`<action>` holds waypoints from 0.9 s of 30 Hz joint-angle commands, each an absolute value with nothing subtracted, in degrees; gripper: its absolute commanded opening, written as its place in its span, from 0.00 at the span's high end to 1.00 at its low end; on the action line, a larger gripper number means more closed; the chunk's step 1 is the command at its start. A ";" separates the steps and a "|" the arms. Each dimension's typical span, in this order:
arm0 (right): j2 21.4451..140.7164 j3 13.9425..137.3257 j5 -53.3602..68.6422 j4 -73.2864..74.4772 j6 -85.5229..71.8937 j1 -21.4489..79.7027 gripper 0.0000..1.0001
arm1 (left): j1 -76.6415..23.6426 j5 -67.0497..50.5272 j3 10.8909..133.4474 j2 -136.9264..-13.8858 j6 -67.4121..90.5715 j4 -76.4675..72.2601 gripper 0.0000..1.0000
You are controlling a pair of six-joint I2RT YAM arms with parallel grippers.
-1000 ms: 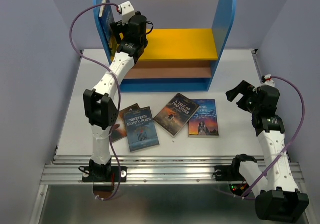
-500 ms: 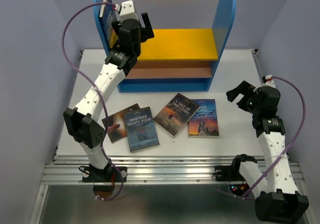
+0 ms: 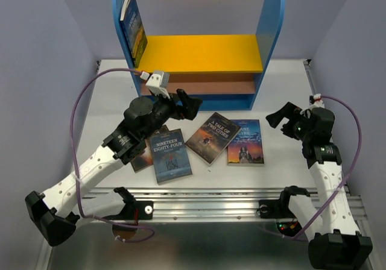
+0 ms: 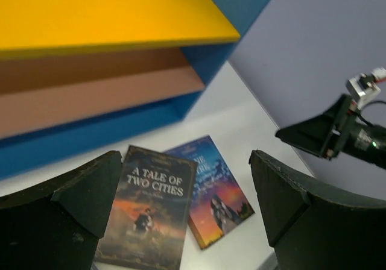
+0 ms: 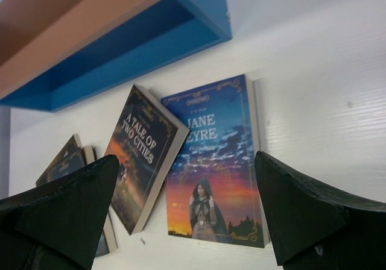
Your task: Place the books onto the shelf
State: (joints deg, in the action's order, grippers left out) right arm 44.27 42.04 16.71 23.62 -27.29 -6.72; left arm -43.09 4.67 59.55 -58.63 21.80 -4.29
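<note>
Four books (image 3: pixel 212 137) flat on desk (image 3: pixel 283 89); fifth book (image 3: pixel 134 26) propped upright against shelf (image 3: pixel 205 52) panel; left pincer (image 3: pixel 188 101), right pincer (image 3: pixel 282 114) released, hovering for pickup.

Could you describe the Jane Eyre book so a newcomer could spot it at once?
Find the blue shelf at the back. Of the paperbacks lying flat before it, Jane Eyre is the rightmost, with a cloaked figure under a sunset sky.

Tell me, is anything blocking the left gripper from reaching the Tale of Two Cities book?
Nothing visible. The left gripper hangs open, pointed at A Tale of Two Cities, which lies on top where it overlaps Jane Eyre.
</note>
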 commanded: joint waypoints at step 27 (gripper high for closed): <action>65.38 26.02 -8.25 -11.60 -59.67 44.82 0.00 | -32.61 -26.36 40.25 -84.37 24.43 -32.25 0.01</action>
State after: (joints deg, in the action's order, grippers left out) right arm 63.66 26.24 -2.09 -4.25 -55.42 43.35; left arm -32.73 -17.89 36.77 -82.96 26.85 -26.96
